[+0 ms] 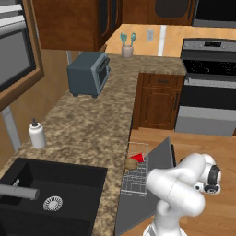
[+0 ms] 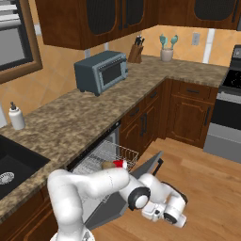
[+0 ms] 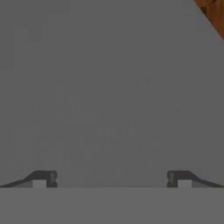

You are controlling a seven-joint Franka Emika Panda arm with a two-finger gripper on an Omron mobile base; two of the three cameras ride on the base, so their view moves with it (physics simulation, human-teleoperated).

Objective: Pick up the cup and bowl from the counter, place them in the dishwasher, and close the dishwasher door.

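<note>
The red cup [image 1: 139, 157] [image 2: 118, 163] and the tan bowl [image 1: 131, 163] [image 2: 108, 165] sit side by side in the white wire rack [image 1: 136, 183] [image 2: 99, 157] of the dishwasher under the granite counter [image 1: 92, 124] [image 2: 84, 117]. The grey dishwasher door [image 1: 157, 159] [image 2: 145, 170] stands half raised, slanting up over the rack. My arm reaches around to the door's outer side. My gripper [image 3: 111, 180] is open, with nothing between its fingertips [image 3: 43, 179], and it faces the flat grey door panel [image 3: 109, 87] at close range.
A toaster oven [image 1: 88, 73] [image 2: 101, 70] and a white soap bottle [image 1: 37, 133] [image 2: 16, 116] stand on the counter beside the black sink [image 1: 46, 193]. The steel range [image 1: 207, 83] stands ahead. Wooden floor [image 2: 202, 183] lies open beside the door.
</note>
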